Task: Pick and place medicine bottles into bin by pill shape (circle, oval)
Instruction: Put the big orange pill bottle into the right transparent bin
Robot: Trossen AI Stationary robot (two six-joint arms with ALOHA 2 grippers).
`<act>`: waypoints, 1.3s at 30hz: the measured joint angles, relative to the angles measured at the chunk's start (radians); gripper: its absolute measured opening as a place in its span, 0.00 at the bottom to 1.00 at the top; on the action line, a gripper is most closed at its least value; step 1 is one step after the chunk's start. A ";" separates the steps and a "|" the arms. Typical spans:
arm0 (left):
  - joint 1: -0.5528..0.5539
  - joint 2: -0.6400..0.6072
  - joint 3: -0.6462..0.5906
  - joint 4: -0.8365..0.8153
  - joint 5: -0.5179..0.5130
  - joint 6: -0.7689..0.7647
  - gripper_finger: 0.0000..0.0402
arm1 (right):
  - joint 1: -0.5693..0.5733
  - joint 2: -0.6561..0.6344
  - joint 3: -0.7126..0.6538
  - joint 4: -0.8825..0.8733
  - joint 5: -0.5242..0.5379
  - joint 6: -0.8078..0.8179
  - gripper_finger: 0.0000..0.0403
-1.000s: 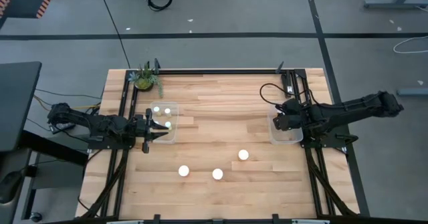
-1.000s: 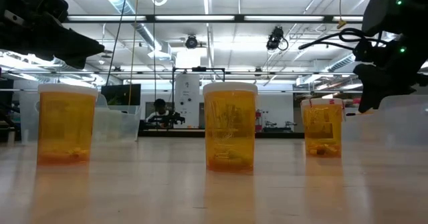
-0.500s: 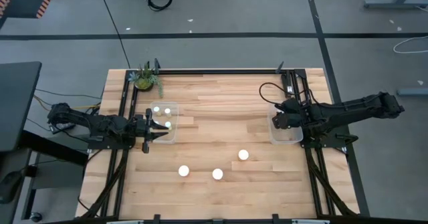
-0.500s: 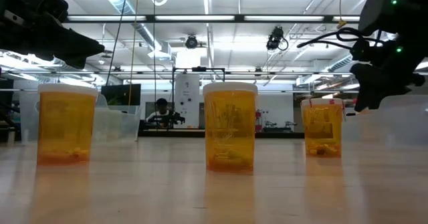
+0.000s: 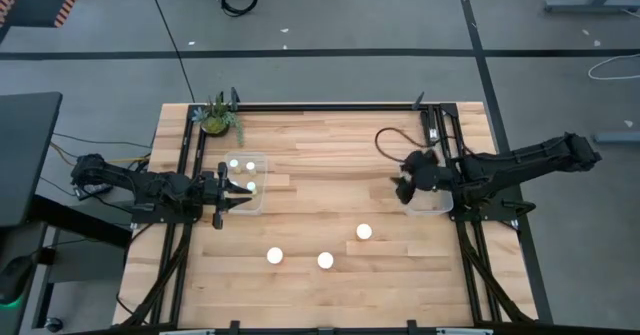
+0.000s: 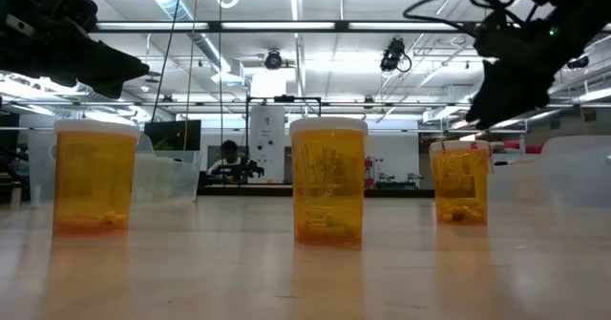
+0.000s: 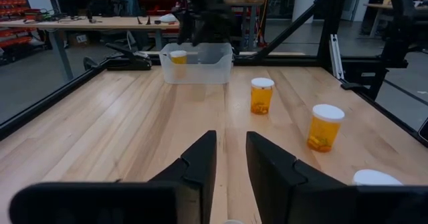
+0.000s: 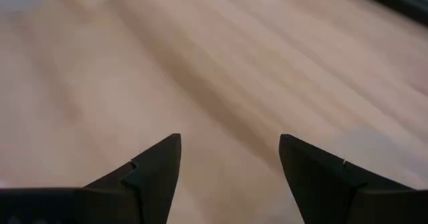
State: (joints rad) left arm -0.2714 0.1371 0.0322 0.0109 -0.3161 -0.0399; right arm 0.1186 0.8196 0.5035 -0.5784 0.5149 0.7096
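Observation:
Three medicine bottles with white caps and orange bodies stand upright on the table (image 5: 274,256) (image 5: 325,260) (image 5: 364,232); they also show in the low view (image 6: 94,177) (image 6: 328,181) (image 6: 460,181). Four more bottles (image 5: 251,165) stand in the clear left bin (image 5: 262,205). One bottle (image 7: 177,55) stands in the clear right bin (image 5: 432,205). My right gripper (image 5: 403,187) is open and empty above bare wood, just left of the right bin; it also shows in its wrist view (image 8: 229,160). My left gripper (image 5: 243,198) hovers at the left bin's near edge, its fingers (image 7: 231,160) a narrow gap apart and empty.
A green potted plant (image 5: 216,117) stands at the table's far left corner. Black frame rails run along the left and right sides (image 5: 190,155) (image 5: 450,135). Bare wood lies between the two bins (image 5: 330,165). A person shows in the room far behind the table (image 6: 227,156).
My right gripper has moved off the right bin toward the table's left edge and has risen; it now hangs over bare wood beside the bin. The bottles have not moved.

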 joint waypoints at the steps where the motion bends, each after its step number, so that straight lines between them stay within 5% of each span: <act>1: 0.000 0.000 0.000 0.000 0.000 0.000 0.23 | 0.012 0.016 0.000 0.039 -0.024 -0.026 0.64; 10: 0.000 0.000 0.000 0.000 0.000 0.000 0.20 | 0.154 0.224 0.000 0.333 -0.330 -0.317 0.64; 39: 0.000 0.000 0.000 0.000 0.000 0.000 0.23 | 0.305 0.570 0.086 0.667 -0.296 -0.453 0.84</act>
State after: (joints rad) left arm -0.2715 0.1368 0.0322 0.0108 -0.3164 -0.0402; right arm 0.4231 1.3894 0.5894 0.0889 0.2184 0.2564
